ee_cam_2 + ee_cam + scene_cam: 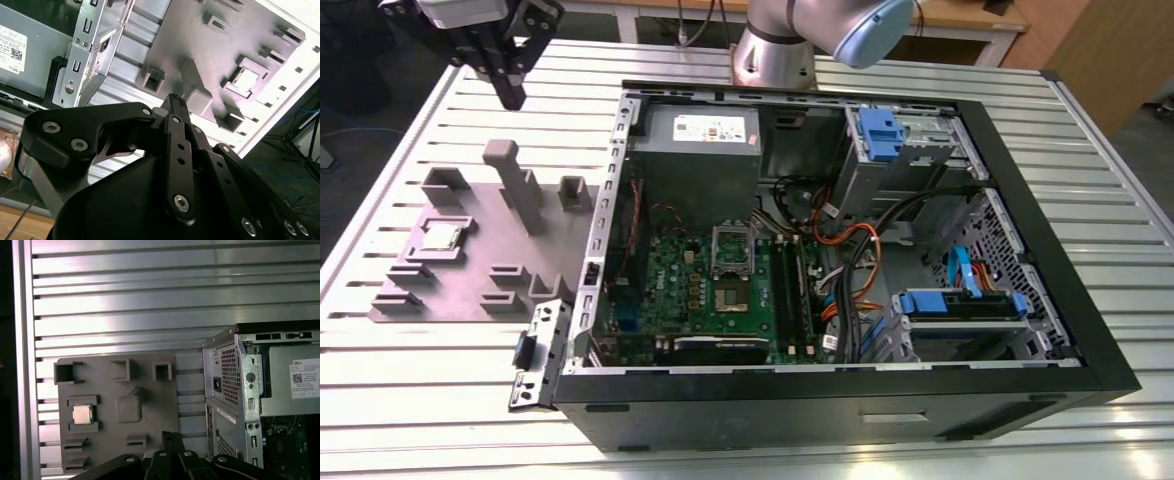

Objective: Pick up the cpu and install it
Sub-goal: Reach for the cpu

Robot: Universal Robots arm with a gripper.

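Black metal gripper [175,98] hangs over the ribbed aluminium table [587,60], its 2 fingers clenched together on nothing. The small square silvery cpu [82,414] lies well apart from its tips, flat in a recess of the grey plastic fixture plate [467,280].

Bright even room light, glare streaking the slatted metal table [125,305] in the first wrist view, computer case [854,415] interior dim, soft shadows
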